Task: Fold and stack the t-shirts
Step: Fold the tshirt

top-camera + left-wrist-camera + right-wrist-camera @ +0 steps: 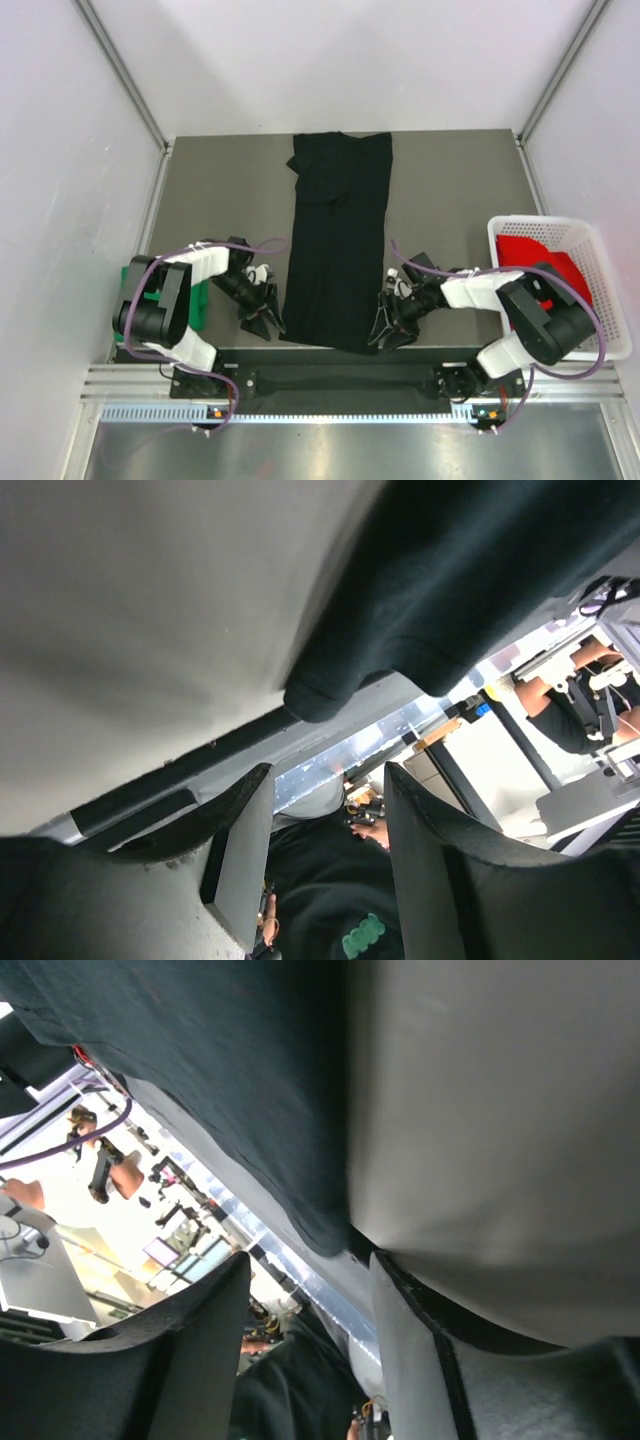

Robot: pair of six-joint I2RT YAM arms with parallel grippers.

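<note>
Both wide and empty at lower centre, left pincer [263, 318] and right pincer [385, 327] flank the near hem of the black shirt [338, 240]; best pinch both corners evenly.

- A flat grey rectangular table top [450, 190] is lying beneath the left claw [262, 322] and the right claw [383, 335], stretching away ahead of both.
- A white plastic mesh basket [545, 224] is sitting out to the outer side of the right claw, well apart from it, at the table's right edge.
- A silver metal rail [130, 385] is running along the near edge, behind both claws.
- Plain white wall panels [350, 60] are standing around the table, far beyond the claws.
</note>
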